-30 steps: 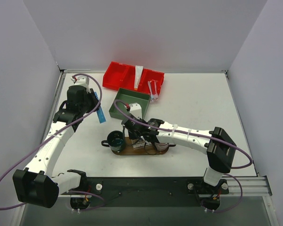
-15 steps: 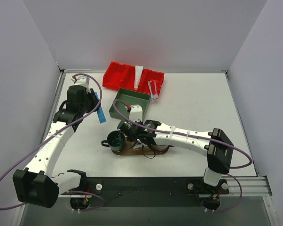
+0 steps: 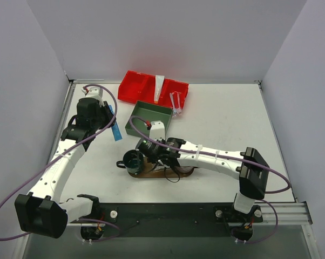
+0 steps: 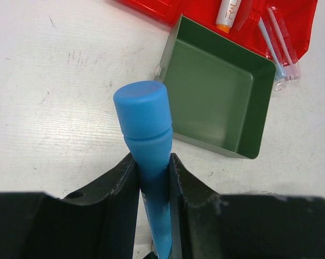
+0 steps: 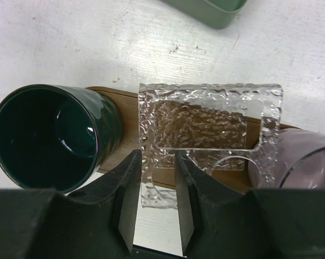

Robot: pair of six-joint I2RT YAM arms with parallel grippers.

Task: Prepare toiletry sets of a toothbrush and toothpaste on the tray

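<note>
Grippers first. The right gripper has its fingers either side of the lower left corner of a clear bumpy holder. The piece fills the gap between them, and it's honestly not possible to tell whether they're pinching it or just sitting loose around it. The holder stands on the tray, wedged between a dark green mug and a mauve mug.

The left gripper is clamped on the blue tube, cap pointing up, held in the air just beside the green box. The white tube and the toothbrushes lie in or on the edge of the red bin, so nothing from the sets is on the tray yet.

Looks like early days: the right arm is fiddling with the holder's position while the left waits with the paste. The next move probably needs the right gripper clear of the tray so the blue tube can come across and go down without knocking a mug.

Pose-wise, the right arm stretches low and leftward from its base, wrist tipped down over the tray. The left arm reaches forward along the left side, wrist raised.
</note>
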